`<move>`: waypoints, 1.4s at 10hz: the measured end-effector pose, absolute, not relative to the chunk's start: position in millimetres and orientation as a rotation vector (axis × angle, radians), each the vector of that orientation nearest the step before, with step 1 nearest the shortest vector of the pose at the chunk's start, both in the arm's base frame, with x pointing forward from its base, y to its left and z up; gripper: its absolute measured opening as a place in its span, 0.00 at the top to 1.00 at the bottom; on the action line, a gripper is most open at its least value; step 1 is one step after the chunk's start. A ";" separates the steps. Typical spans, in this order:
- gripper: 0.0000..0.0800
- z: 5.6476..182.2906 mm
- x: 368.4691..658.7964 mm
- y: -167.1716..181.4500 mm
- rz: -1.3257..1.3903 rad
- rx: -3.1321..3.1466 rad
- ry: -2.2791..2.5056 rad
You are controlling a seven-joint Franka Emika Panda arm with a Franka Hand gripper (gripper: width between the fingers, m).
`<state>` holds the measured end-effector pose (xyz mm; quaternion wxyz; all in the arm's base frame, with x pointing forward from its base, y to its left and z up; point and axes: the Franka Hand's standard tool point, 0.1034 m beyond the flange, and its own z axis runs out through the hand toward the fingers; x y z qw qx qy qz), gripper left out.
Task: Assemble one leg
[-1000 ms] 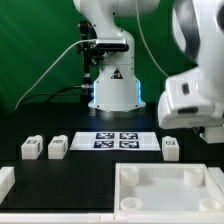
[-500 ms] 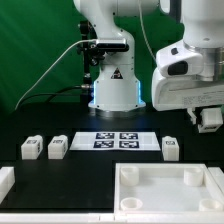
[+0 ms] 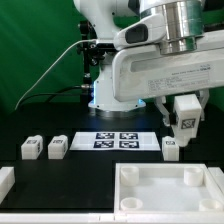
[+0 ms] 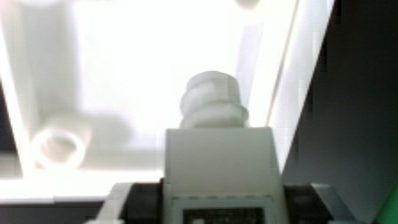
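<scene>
My gripper (image 3: 186, 116) is shut on a leg (image 3: 187, 108), a small white block with a black-and-white tag, and holds it in the air above the table at the exterior view's right. In the wrist view the held leg (image 4: 217, 120) sits between the dark fingers (image 4: 135, 200), its rounded peg end pointing away, over the large white tray (image 4: 107, 70). Three more legs stand on the black table: two at the exterior view's left (image 3: 31, 148) (image 3: 58, 147) and one at the right (image 3: 171, 149), just below the held leg.
The marker board (image 3: 117, 140) lies mid-table in front of the robot base. The large white tray (image 3: 128, 176) fills the near right, with a round socket (image 4: 59, 148) in each corner. A white piece (image 3: 5, 180) sits at the near left edge.
The arm has swung toward the exterior view's left and nearer the camera, carrying the leg with it. The legs on the table have not moved.
</scene>
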<state>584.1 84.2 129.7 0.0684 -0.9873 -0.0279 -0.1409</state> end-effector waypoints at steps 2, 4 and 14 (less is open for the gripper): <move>0.64 128.2 583.5 76.7 -0.681 -2.961 -0.074; 0.64 123.5 582.3 79.9 -0.729 -2.953 -0.063; 0.64 109.9 613.1 113.4 -0.925 -2.900 -0.087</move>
